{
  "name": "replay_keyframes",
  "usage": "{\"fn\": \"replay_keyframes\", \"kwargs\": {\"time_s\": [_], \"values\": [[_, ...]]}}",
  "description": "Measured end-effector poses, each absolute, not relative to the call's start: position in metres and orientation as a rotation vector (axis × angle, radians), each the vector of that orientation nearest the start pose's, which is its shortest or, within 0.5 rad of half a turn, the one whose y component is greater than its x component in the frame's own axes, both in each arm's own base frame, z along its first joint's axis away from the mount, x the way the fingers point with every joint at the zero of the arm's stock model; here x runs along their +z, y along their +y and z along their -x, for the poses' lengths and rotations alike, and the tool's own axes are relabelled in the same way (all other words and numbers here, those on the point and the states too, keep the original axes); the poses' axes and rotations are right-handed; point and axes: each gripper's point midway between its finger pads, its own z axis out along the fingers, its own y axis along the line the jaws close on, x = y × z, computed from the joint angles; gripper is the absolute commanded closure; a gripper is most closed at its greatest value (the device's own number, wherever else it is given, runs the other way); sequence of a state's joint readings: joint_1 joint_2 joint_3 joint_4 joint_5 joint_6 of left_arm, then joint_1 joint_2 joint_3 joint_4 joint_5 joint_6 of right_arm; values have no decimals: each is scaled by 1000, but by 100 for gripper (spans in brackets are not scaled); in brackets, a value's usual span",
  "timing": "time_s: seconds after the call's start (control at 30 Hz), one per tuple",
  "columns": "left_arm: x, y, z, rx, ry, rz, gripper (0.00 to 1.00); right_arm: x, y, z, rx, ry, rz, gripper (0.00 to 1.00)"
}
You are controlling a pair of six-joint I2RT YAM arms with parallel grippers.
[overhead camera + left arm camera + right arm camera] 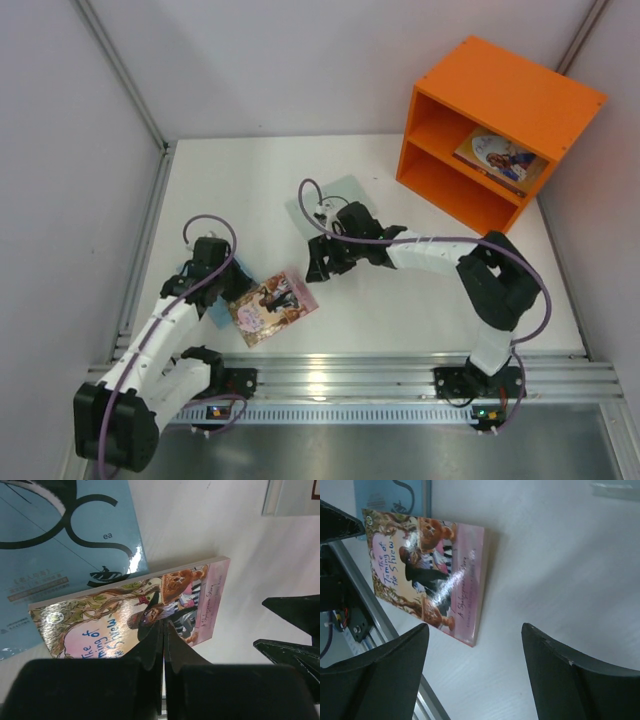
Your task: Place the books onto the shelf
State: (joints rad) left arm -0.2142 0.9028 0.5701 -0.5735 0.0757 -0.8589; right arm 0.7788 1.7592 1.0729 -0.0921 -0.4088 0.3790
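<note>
The pink book (273, 307) lies flat on the desk (400, 310), its long axis pointing toward the right pincer (320, 268). The left pincer (163, 626) is nearer, jaws together over the book's left end. The right pincer stands apart, jaws open. The shelf (510, 85) lies far right.
</note>
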Motion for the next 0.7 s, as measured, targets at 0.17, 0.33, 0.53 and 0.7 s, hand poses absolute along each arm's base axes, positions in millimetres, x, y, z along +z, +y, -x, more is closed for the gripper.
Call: {"fn": "replay_keyframes", "kwargs": {"time_s": [0.17,0.33,0.53,0.7], "values": [[81,-83,-223,-473,2430,822,100,73,399,-265,1085,2303,919,19],[66,-76,-216,-418,2440,884,100,63,420,-281,1099,2240,1010,19],[50,-72,-210,-380,2459,964,100,43,434,-284,1122,2217,1089,20],[40,-71,-211,-352,2486,989,100,43,440,-275,1189,2187,1138,25]]}}
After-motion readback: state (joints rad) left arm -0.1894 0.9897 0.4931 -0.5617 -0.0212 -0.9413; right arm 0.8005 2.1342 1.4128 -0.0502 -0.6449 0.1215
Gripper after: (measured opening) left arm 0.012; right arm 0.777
